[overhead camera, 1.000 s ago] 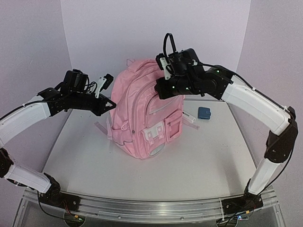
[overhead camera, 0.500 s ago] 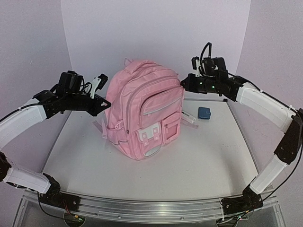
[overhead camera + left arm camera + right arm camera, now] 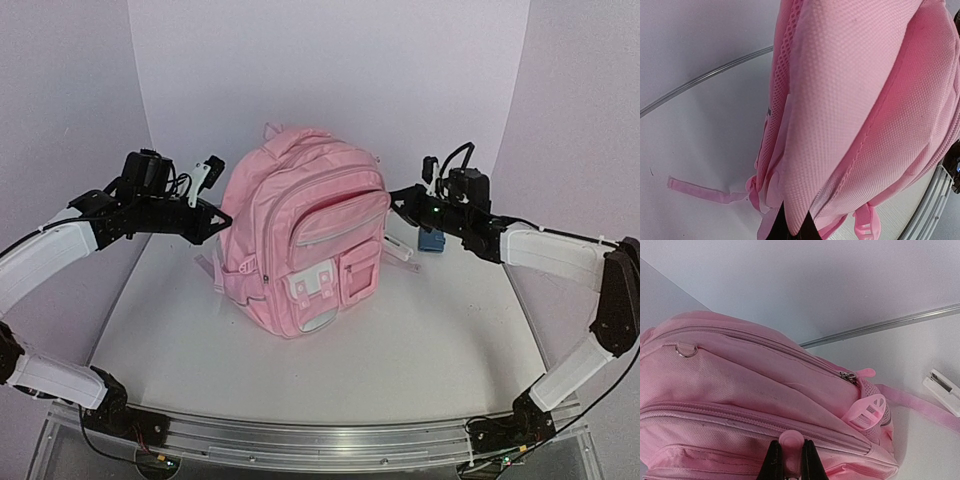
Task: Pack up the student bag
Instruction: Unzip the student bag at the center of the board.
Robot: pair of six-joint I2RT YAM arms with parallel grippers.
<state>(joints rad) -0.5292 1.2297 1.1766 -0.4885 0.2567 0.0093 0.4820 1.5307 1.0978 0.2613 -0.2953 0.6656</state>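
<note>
The student bag [image 3: 300,240], a large light-pink backpack, stands upright mid-table with its front pockets and white-flapped pocket facing me. My left gripper [image 3: 213,219] is shut on the fabric of its left side; in the left wrist view [image 3: 795,207] the black fingertips pinch a fold of the bag [image 3: 855,100]. My right gripper [image 3: 397,201] is at the bag's upper right side. In the right wrist view [image 3: 791,442] it is shut on a pink zip pull [image 3: 790,435] on a zip line of the bag [image 3: 740,390].
A small blue pouch [image 3: 432,241] lies on the table right of the bag, under my right arm. A pink strap trails from the bag's right, beside a white stapler. White walls enclose the back and sides.
My right gripper has moved from the top of the bag down its right side, still holding the zip pull. The bag has shifted slightly left. My left gripper has hardly moved.
</note>
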